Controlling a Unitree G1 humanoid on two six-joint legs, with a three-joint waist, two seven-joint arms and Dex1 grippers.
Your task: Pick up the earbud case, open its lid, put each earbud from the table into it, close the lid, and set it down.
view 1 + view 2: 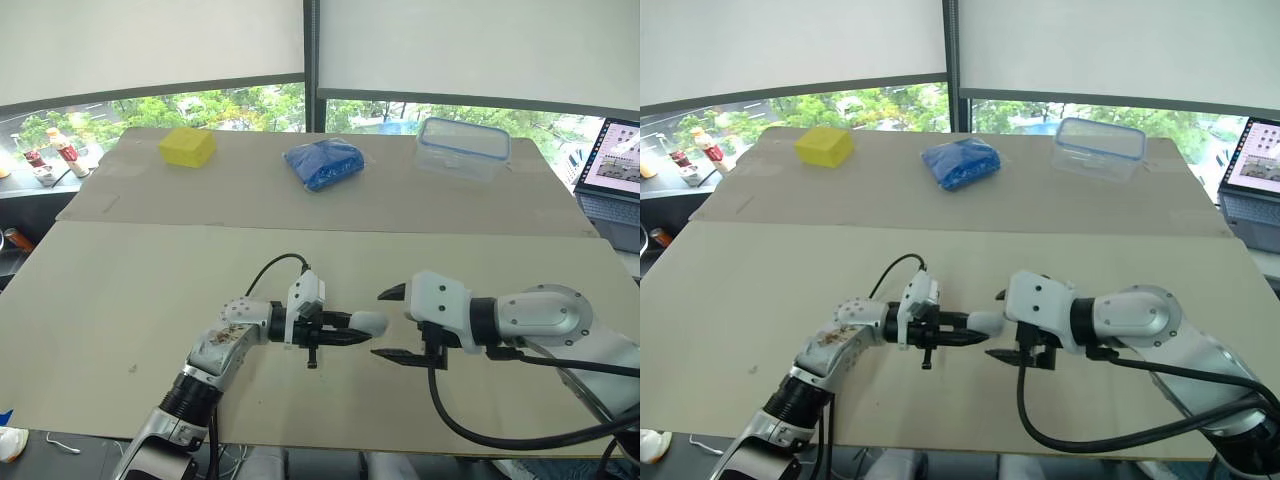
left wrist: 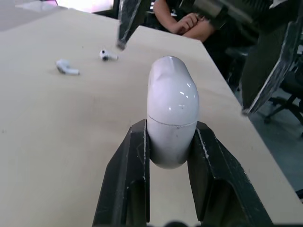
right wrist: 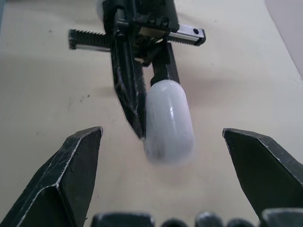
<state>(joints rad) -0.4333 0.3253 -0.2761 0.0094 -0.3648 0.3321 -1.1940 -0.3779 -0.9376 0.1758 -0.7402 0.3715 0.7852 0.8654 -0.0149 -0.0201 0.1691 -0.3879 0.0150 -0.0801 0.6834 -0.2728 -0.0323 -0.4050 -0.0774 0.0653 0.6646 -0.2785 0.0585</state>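
A yellow block lay at eleven o'clock, blue wrapped bundle at twelve, clear box with blue-rimmed lid at one, open laptop at two, bottles at ten.

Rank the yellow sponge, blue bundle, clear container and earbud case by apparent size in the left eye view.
1. clear container
2. blue bundle, only slightly smaller
3. yellow sponge
4. earbud case, smallest despite being nearest
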